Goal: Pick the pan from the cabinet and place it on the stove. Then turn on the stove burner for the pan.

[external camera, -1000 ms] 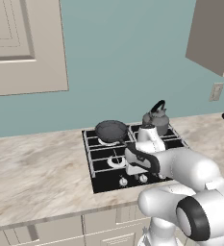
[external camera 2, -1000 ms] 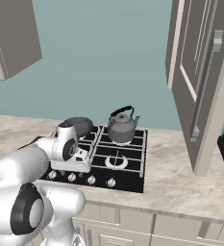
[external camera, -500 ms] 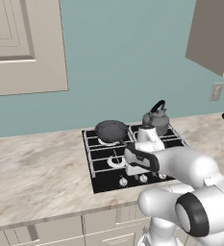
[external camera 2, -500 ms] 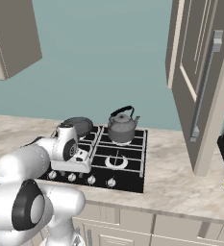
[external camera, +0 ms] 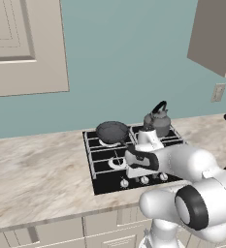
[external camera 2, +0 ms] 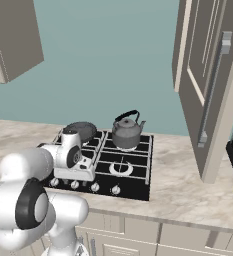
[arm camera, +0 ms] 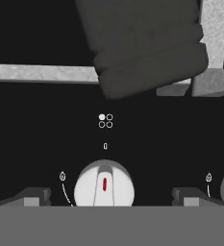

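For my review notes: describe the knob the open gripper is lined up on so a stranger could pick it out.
Find the black stove set in the marble counter and follow the row of pale knobs along its front edge. The knob sits between the gripper fingertips, red mark pointing up; alone among its neighbours, its burner diagram has the upper-left dot filled.

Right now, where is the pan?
The pan sits on the stove's rear left burner in the left base view, just left of the kettle.

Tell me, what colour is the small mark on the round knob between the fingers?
Red: a short red line on the pale knob, clearest in the hand view.
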